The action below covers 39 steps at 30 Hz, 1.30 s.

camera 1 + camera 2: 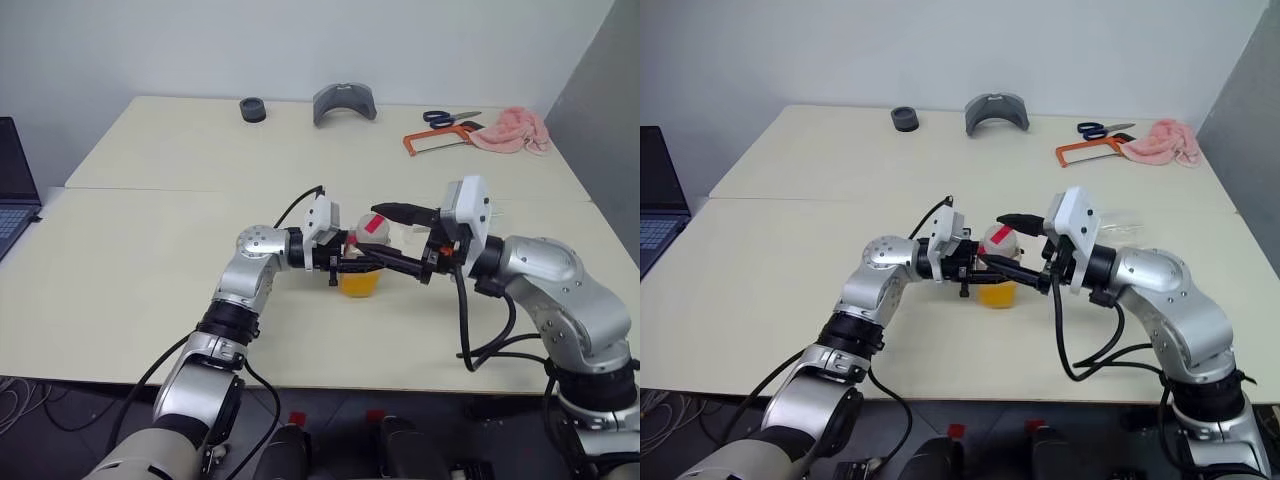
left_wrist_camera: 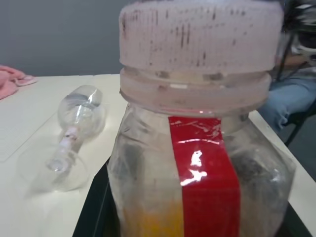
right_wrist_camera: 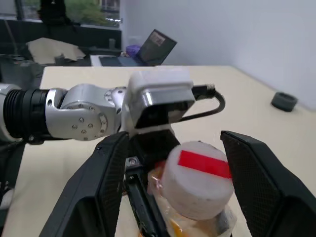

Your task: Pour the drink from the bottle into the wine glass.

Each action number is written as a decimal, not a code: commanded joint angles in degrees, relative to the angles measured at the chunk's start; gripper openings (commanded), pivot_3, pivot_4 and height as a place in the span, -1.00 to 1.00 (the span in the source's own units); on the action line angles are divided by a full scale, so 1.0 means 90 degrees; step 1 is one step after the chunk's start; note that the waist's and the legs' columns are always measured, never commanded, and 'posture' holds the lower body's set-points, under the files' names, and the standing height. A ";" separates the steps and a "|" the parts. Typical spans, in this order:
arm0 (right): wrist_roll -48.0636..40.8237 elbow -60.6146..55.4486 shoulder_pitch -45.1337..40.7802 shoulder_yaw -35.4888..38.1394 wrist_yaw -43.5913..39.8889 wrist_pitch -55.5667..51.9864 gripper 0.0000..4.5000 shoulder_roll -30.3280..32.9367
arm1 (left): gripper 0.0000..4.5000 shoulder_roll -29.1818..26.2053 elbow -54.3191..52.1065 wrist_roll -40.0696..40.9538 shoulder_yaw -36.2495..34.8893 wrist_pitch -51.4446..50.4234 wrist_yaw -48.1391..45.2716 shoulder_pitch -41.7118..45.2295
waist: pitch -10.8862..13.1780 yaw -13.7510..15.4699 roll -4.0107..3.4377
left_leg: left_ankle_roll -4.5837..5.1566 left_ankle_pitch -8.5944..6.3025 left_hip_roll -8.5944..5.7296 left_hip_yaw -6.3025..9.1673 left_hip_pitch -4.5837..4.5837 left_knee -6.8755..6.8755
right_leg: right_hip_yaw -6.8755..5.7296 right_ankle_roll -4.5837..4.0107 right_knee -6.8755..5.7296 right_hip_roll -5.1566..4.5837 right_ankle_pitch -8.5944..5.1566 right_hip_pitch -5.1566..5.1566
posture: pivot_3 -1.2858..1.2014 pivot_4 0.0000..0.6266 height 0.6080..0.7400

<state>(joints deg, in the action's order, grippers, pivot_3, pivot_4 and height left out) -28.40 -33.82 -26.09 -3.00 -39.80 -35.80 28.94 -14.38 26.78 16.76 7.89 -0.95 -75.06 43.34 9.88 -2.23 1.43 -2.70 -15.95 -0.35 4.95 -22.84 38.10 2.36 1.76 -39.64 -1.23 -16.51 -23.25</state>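
Uncapping step — left claw (image 1: 352, 266) clamped on clear plastic bottle (image 1: 361, 262) of orange drink; right claw (image 3: 173, 192) apart around its red-white cap (image 3: 197, 180). Next: close, twist. Wine glass (image 2: 69, 143) lies toppled at bottle's 3 o'clock.

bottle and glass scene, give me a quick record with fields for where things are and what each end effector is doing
bottle: held upright above the table, cap on
drink: orange, fills the lower part of the bottle
wine glass: lying on its side on the table beyond the bottle
left end effector: shut on the bottle's body
right end effector: open, one finger on each side of the cap, not touching it
far edge of table: hacksaw, scissors, pink cloth
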 commanded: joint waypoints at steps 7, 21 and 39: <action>0.1063 -0.0166 0.0086 -0.0515 0.1209 0.0259 0.42 -0.0473 | -0.29 0.0141 -0.0315 0.0148 -0.0116 0.0162 0.0172 0.0038 | 0.0000 -0.0001 0.0000 | -0.0005 0.0003 -0.0006 -0.0004 0.0002 0.0003 | 0.0002 0.0000 -0.0005 0.0002 0.0000 0.0000 | 0.03 -0.52 1.00; 0.0541 -0.0483 0.0395 0.0167 0.1229 -0.0200 0.42 -0.0339 | -0.29 0.0160 -0.0281 0.0140 -0.0142 0.0309 0.0272 -0.0006 | 0.0000 0.0005 0.0000 | 0.0000 0.0000 -0.0005 -0.0004 0.0002 0.0002 | 0.0002 0.0000 -0.0005 0.0003 0.0000 0.0000 | 0.03 -0.52 1.00; 0.0367 -0.0477 0.0557 0.0506 0.1322 -0.0274 0.42 0.0012 | -0.29 0.0162 -0.0233 0.0170 -0.0202 0.0308 0.0241 0.0025 | 0.0000 0.0004 0.0000 | 0.0001 0.0000 -0.0008 -0.0007 0.0002 0.0002 | 0.0002 0.0000 -0.0004 0.0005 0.0000 0.0000 | 0.03 -0.52 1.00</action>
<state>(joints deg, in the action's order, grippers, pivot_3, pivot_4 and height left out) -25.19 -37.36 -20.94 -0.66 -28.68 -39.14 28.65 -13.27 26.67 16.78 6.47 0.70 -72.05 43.05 9.88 -2.19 1.43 -2.70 -15.95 -0.42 4.89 -22.82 38.11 2.39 1.75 -39.68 -1.19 -16.51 -23.25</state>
